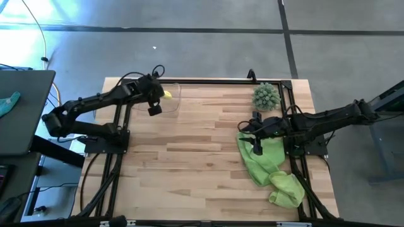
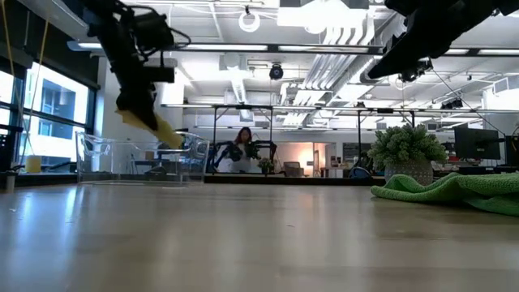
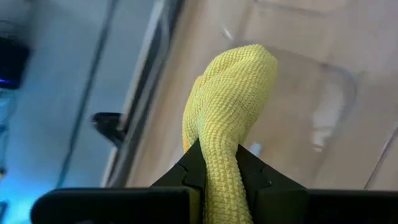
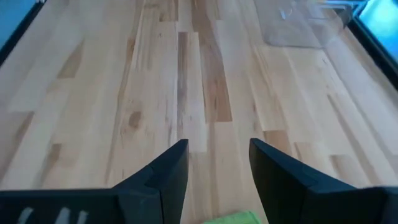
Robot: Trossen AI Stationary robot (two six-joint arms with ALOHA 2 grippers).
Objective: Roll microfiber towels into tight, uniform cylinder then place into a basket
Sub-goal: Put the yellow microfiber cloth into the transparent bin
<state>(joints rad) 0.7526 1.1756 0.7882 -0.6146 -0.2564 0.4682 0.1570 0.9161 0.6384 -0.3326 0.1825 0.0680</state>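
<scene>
High view: wooden table (image 1: 189, 157); left pincer (image 1: 165, 94) grasps yellow towel (image 1: 168, 94); right pincer (image 1: 257, 150) released.

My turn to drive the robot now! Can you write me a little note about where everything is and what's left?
Left gripper: shut on the rolled yellow towel, held in the air over the clear basket at the table's far left.
Right gripper: open, empty, hovering over the green towels.
Done: yellow towel rolled.
Left: lower it into the basket and let go. Then roll the green towels, lying crumpled beside the spiky plant, and put them in too.
</scene>
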